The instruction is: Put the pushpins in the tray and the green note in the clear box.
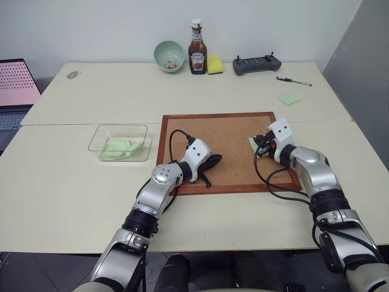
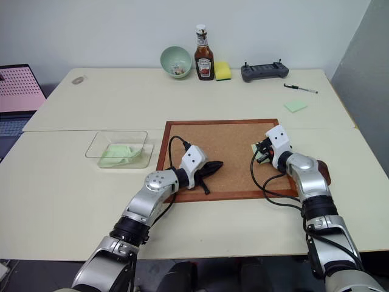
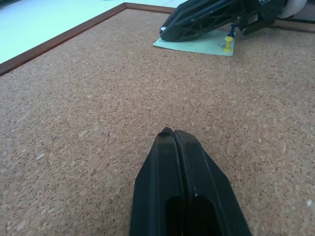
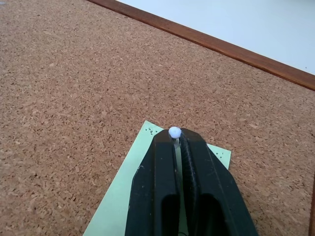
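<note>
A pale green note [image 4: 115, 196] lies on the corkboard [image 1: 225, 137], near its right edge. My right gripper [image 4: 177, 135] rests low over the note, shut on a white-headed pushpin [image 4: 174, 132] at its fingertips. A yellow pushpin [image 3: 228, 43] stands in the same note beside that gripper. My left gripper [image 3: 173, 133] is shut and empty, lying on the bare cork at the board's lower left [image 1: 213, 162]. The clear box [image 1: 121, 126] sits left of the board with pale green slips [image 1: 118, 148] inside. The tray is partly hidden behind my right arm.
At the table's back stand a mint-green bowl [image 1: 169, 56] with small bits inside, a ketchup bottle [image 1: 197, 48], a yellow sponge [image 1: 214, 64] and a black controller [image 1: 256, 64]. A pen [image 1: 294, 81] and green sticky pad [image 1: 290, 98] lie at the right. A laptop [image 1: 15, 85] sits far left.
</note>
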